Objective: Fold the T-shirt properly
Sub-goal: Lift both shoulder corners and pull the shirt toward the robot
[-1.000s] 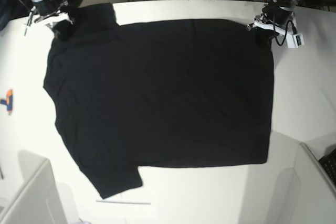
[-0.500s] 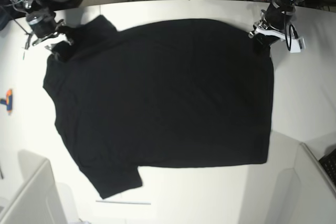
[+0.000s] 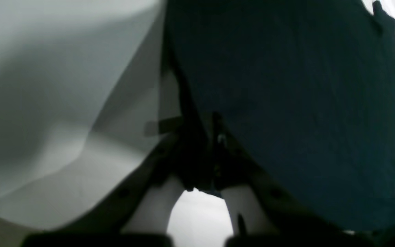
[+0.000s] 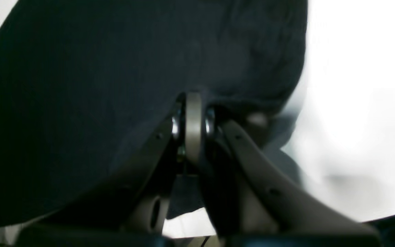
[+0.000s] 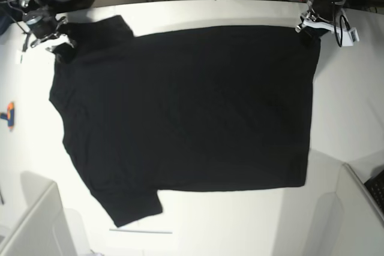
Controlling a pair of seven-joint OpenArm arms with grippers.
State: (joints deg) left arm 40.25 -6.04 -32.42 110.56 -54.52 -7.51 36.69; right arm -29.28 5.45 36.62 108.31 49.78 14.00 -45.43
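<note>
Black T-shirt (image 5: 186, 112): spread out, plain side up, its far edge held up off the white table (image 5: 354, 100).
Left gripper (image 5: 310, 30): pinched closed on the T-shirt's far hem corner.
Right gripper (image 5: 60, 47): clamped on its shoulder edge.

Nothing here can be read. The black T-shirt (image 5: 186, 106) lies plain side up, with no lettering showing.

one t-shirt (image 5: 186, 106), two grippers, one orange object (image 5: 8, 115).
</note>
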